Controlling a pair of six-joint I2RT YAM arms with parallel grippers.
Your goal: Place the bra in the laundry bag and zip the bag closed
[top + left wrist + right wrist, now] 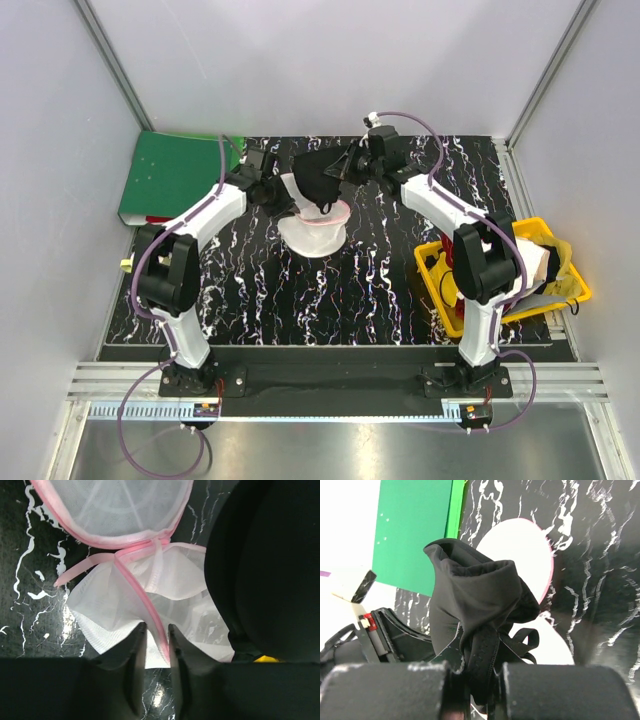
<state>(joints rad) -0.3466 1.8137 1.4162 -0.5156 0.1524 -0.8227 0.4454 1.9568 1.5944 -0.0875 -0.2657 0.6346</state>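
Right claw (475, 669) grips bra (470, 595) above black white-veined table (380, 290) between grey walls (330, 60).

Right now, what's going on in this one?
The right hand is clamped on the small black fabric bra and holds it raised close to the white mesh laundry bag with pink rims, which lies on the black marbled table. The left hand has its fingers either side of the bag's pink-edged mesh flap, nearly closed. Whether it grips yet is unclear. The bra is not in the bag yet.
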